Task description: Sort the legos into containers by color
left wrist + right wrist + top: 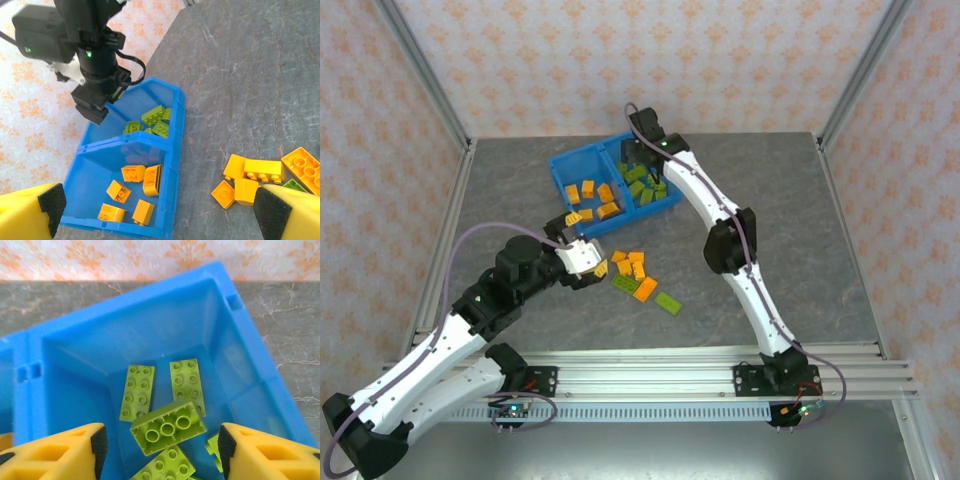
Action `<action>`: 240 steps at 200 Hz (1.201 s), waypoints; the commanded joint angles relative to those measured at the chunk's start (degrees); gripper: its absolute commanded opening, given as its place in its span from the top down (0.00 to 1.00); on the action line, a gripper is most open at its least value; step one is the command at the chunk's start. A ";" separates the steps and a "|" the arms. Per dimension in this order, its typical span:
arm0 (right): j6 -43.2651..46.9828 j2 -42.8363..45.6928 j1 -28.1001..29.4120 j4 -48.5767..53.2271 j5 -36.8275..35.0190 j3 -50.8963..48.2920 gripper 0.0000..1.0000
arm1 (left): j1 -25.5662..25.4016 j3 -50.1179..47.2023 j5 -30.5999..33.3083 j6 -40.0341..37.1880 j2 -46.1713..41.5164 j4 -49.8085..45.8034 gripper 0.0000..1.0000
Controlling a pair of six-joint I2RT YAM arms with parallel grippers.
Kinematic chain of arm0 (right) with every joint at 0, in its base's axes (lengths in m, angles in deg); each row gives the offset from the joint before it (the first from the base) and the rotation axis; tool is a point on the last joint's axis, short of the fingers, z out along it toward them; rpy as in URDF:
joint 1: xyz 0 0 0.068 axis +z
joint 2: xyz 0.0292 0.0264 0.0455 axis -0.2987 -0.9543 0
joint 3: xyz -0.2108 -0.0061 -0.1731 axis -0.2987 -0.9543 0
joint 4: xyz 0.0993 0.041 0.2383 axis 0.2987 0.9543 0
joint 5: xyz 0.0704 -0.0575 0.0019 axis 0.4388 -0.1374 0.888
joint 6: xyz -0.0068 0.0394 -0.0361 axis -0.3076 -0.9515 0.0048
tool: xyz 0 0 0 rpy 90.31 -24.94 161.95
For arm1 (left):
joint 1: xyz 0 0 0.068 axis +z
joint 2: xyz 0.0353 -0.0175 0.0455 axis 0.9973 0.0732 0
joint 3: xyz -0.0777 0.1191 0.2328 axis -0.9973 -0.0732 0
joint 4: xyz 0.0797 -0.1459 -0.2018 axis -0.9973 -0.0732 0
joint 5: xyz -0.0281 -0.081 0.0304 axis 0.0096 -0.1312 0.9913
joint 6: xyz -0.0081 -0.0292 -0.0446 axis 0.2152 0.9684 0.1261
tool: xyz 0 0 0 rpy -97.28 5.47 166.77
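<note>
The blue bin [563,168] stands at the back centre of the table. Its left compartment [95,172] holds several orange legos [134,172]. The right compartment [100,347] holds lime green legos [168,427], one of them lying studs down. My right gripper [162,445] hangs open above these green legos with nothing between its fingers, and it hovers over that compartment [638,158]. My left gripper [162,207] is open and empty beside the bin's front corner [587,242]. Loose orange legos [632,265] and a green lego [669,302] lie on the table just right of it.
The loose pile [260,175] sits on grey table between the two arms. A lime green lego [623,282] lies at its near edge. Patterned walls and metal posts [430,100] close in the table at the back and sides.
</note>
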State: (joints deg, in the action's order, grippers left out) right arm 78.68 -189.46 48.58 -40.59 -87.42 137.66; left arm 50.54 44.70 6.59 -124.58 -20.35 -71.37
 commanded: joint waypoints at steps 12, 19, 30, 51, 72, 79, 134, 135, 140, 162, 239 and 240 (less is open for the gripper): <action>-1.36 11.93 -0.11 3.82 1.68 -2.92 0.38 | -0.57 0.40 0.50 0.01 0.21 1.06 0.00; -1.37 15.08 -0.07 3.72 2.48 -6.57 0.38 | -0.67 0.39 0.74 0.07 0.38 1.04 0.00; -0.95 21.79 0.17 1.36 3.45 -16.72 0.38 | -1.02 0.39 1.31 -0.01 0.66 0.91 0.00; 0.56 39.10 0.46 -9.26 7.17 -42.98 0.35 | -1.81 0.37 1.73 -0.60 0.83 0.37 0.00; 3.11 56.24 1.41 -17.84 10.13 -67.75 0.33 | -2.09 0.94 -2.43 -4.40 1.68 -4.21 0.00; 4.06 61.51 2.22 -20.03 11.20 -74.98 0.33 | -2.17 1.51 -5.22 -7.35 2.24 -7.32 0.00; 21.19 88.72 11.89 -16.19 15.46 -106.43 0.16 | -2.35 -0.67 -20.08 -16.62 3.97 -11.41 0.00; 21.37 88.98 11.97 -15.99 15.62 -106.70 0.15 | -2.35 -0.80 -20.20 -16.67 4.03 -11.37 0.00; 22.46 90.11 12.17 -15.17 16.57 -107.82 0.13 | -2.35 -1.30 -20.71 -17.27 4.21 -11.17 0.00; 22.38 91.43 13.28 -15.01 18.07 -111.36 0.08 | -2.31 -1.48 -21.11 -18.60 5.39 -12.04 0.00; 14.79 66.44 16.54 -12.69 13.93 -101.91 0.09 | -2.44 -2.12 -23.40 -18.83 5.76 -12.03 0.00; 14.52 66.02 16.57 -12.53 13.89 -101.76 0.09 | -2.44 -2.14 -23.40 -18.87 5.76 -12.03 0.00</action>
State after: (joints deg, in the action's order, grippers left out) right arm 96.76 -116.57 63.77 -56.61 -71.16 30.30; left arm 48.66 42.77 -14.52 -142.48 -14.82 -82.80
